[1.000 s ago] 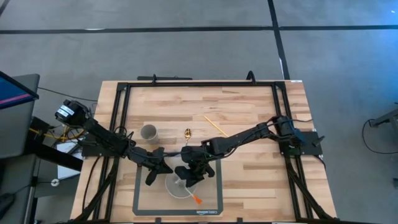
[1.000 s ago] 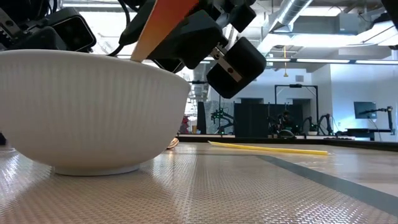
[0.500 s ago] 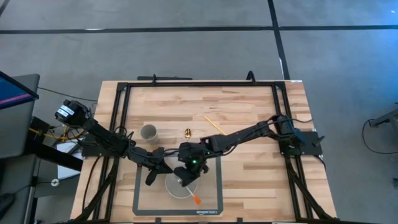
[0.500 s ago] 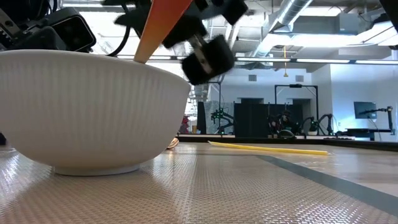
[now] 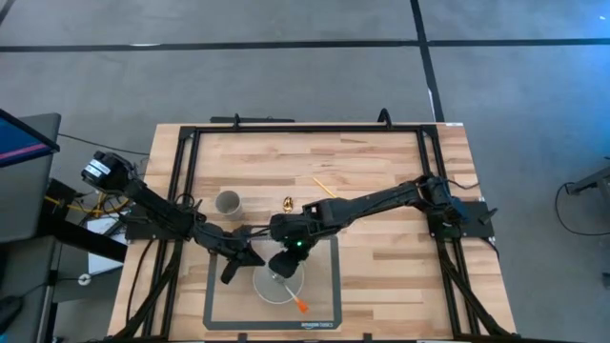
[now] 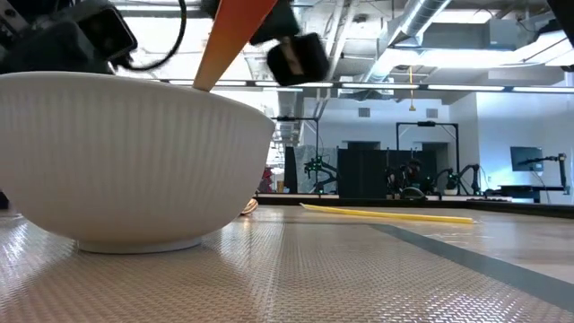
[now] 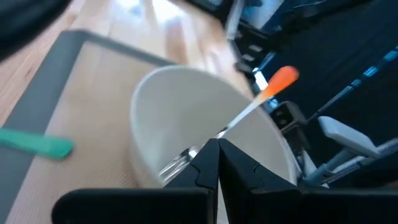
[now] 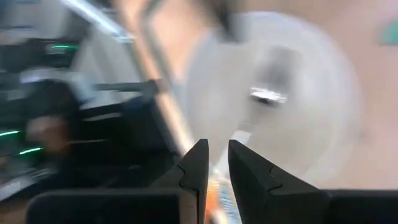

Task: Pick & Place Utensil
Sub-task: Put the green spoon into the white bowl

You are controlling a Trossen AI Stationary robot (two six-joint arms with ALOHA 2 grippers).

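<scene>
**Fork in the bowl, both claws close above it**

Across the wooden surface (image 5: pixel 381 162) lies a grey mat (image 5: pixel 324 305), and on it sits the white bowl (image 5: pixel 276 286), the biggest thing near me. Behind the mat stand a small cup (image 5: pixel 228 202), a yellow stick (image 5: pixel 330 191) and a small gold object (image 5: pixel 288 203) I cannot identify. A green item (image 7: pixel 37 142) lies on the mat just beside the bowl.

Over the bowl's rim hovers my right claw (image 5: pixel 285 263), its fingers nearly pressed together with nothing between them. My left claw (image 5: pixel 232 270) sits just beside the bowl, also closed to a thin slit and empty.

Then there is the fork (image 7: pixel 249 112): its tines rest inside the bowl and its orange handle (image 6: pixel 231 40) leans out over the rim. I judge the placement done.

Risk from here: my right claw is very near that leaning handle, so a careless move away could clip it and flip the fork out or drag the bowl. My two arms are also close together, so moving both at once could knock them into each other.
</scene>
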